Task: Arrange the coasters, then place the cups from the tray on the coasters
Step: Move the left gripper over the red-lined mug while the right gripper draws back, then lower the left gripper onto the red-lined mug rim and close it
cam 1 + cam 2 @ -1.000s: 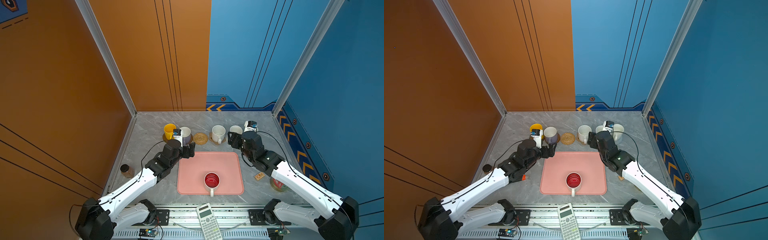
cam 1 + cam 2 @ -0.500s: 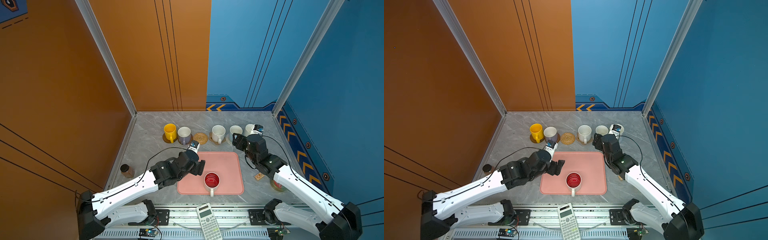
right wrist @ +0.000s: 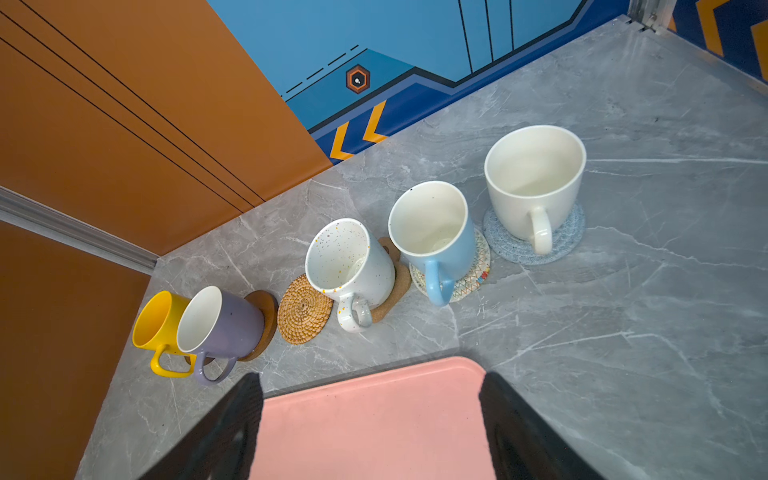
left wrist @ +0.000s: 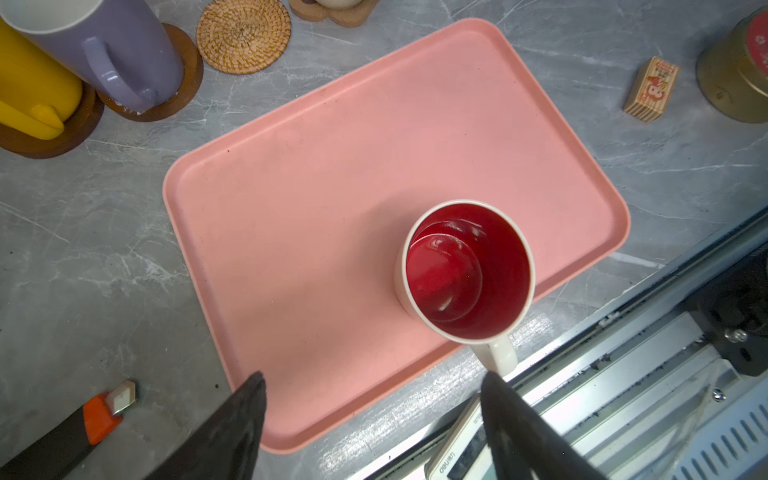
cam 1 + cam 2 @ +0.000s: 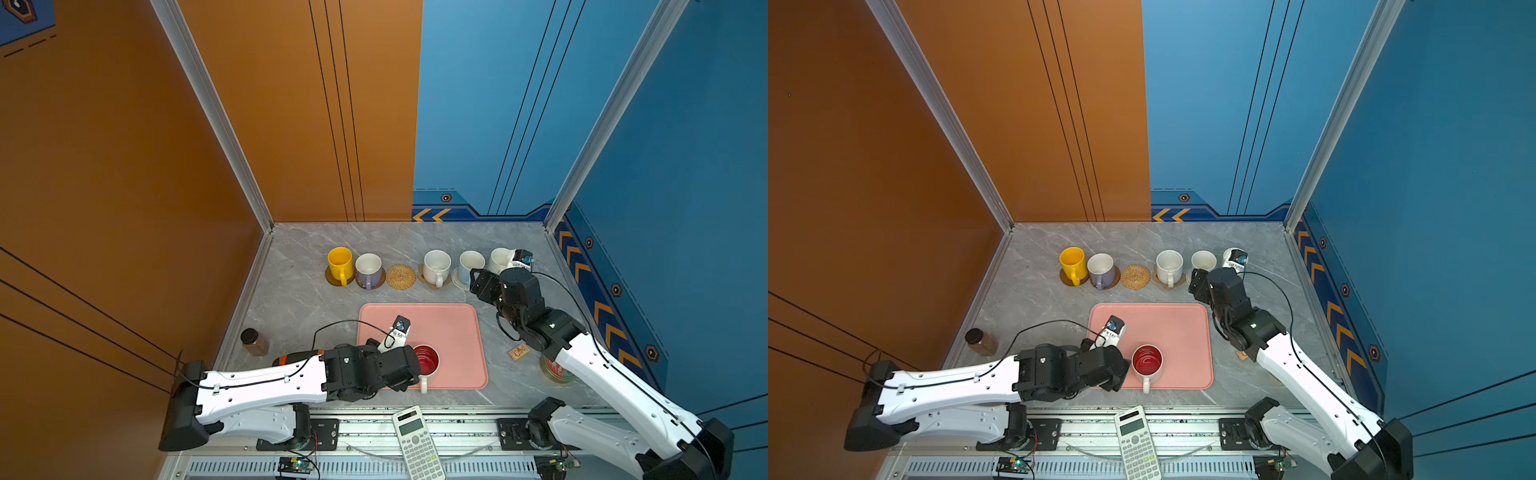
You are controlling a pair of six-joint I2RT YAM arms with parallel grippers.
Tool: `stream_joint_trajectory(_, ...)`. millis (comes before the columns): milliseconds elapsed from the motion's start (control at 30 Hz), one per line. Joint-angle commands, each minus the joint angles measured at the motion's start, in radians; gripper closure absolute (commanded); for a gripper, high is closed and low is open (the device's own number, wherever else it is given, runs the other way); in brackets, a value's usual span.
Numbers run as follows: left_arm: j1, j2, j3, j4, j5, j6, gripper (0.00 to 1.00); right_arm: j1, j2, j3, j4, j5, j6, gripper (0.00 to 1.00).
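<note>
My left arm [image 5: 266, 384] lies low, stretched sideways from its base toward the middle. My left gripper [image 4: 372, 376] is angled downward, jaws spread wide. Both dark fingers [image 4: 232, 424] show in the left wrist view. My right arm [image 5: 615, 374] reaches from its base toward the back, elbow bent, wrist raised. My right gripper [image 3: 370, 376] is tilted down, jaws spread wide too.

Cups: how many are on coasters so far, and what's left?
Done: the yellow cup, lilac cup, speckled cup, light-blue cup and plain white cup sit on coasters in the back row. In hand: nothing gripped; the left gripper hangs open near the red-inside cup on the tray. Left: move it onto the bare tan woven coaster.
</note>
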Motion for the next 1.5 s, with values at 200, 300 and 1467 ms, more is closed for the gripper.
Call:
stream_joint_trajectory(200, -0.051, 0.094, 0.066, -0.047, -0.037, -0.140, 0.18, -0.006, -0.119, -0.092, -0.043, 0.063, 0.044, 0.20)
stream_joint_trajectory(300, -0.053, 0.108, 0.066, -0.053, -0.025, -0.201, 0.18, -0.006, -0.153, -0.116, -0.039, 0.082, 0.042, 0.20)
stream_joint_trajectory(1467, -0.140, 0.452, 0.215, -0.058, 0.099, -0.381, 0.18, -0.083, -0.129, -0.154, -0.014, 0.004, 0.037, 0.19)
